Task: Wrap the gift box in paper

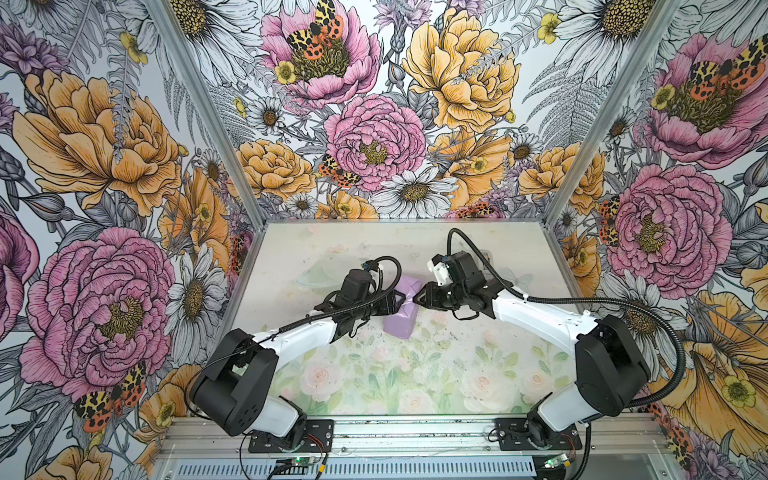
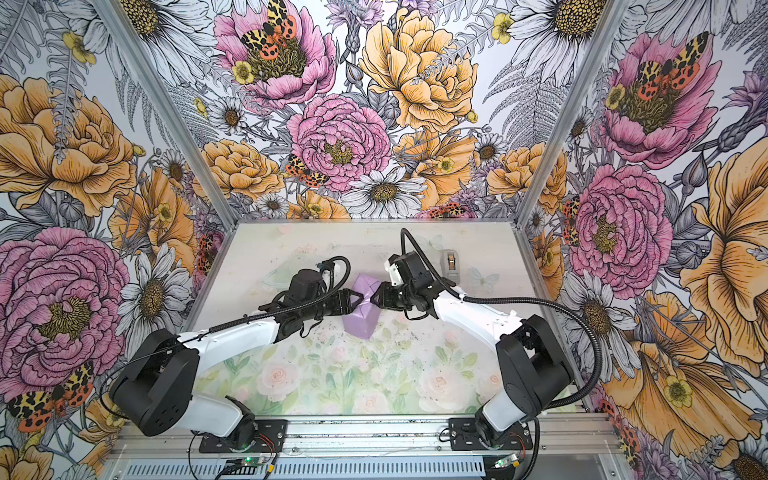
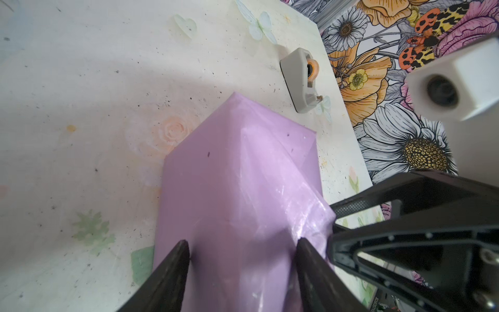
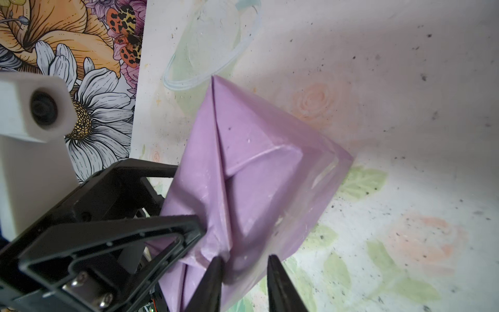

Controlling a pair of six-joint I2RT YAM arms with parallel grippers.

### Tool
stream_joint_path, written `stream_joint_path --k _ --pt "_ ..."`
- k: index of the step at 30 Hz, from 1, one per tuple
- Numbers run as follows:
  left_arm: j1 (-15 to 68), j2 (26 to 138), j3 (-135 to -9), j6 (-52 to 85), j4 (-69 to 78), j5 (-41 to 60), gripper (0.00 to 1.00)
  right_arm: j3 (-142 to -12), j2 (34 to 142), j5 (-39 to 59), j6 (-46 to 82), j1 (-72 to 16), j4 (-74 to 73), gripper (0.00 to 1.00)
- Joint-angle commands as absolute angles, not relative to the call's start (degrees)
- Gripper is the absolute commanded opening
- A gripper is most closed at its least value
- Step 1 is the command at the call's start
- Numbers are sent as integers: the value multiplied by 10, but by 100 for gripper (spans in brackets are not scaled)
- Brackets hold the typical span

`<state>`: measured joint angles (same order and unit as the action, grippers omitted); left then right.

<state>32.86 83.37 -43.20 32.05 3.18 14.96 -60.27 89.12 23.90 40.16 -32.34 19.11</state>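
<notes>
The paper (image 1: pixel 401 305) (image 2: pixel 363 307) shows its glossy lilac face, folded into a creased parcel in the middle of the table. The gift box is hidden inside it. My left gripper (image 1: pixel 399 300) (image 2: pixel 358 300) reaches the parcel from the left. In the left wrist view its fingers (image 3: pixel 183 251) stand wide, one on each side of the wrapped parcel (image 3: pixel 237 175). My right gripper (image 1: pixel 419 293) (image 2: pixel 374 296) meets the parcel from the right. In the right wrist view this gripper (image 4: pixel 244 260) stands narrow, with a crumpled fold of the paper (image 4: pixel 256 167) filling the gap between its tips.
A grey tape dispenser (image 2: pixel 451 262) (image 3: pixel 297 78) stands on the table behind the right arm, near the right wall. The table (image 1: pixel 332 249) has a pale floral print. Flowered walls close it in at the back and on both sides.
</notes>
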Motion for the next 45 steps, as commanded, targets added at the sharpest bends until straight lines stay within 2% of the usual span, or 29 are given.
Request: stream_joint_path --k 1,11,19,23,27,32,39,45 --pt "321 828 -439 317 1 138 66 -597 912 212 399 -324 197 27" --pt "305 828 -454 353 87 199 67 -591 913 208 399 -326 196 26" --pt "304 858 -440 332 53 190 64 -588 906 206 398 -326 197 26" --pt "309 864 -420 316 26 163 64 -588 874 217 382 -312 197 37" --pt "317 861 -407 311 16 150 63 -579 808 236 345 -257 198 42" --pt "321 854 -409 304 5 138 63 -583 777 280 253 -147 220 42" --pt "324 852 -410 303 3 141 63 -654 871 308 137 0 270 42" --pt "328 848 -414 304 4 140 64 -726 971 333 55 73 302 36"
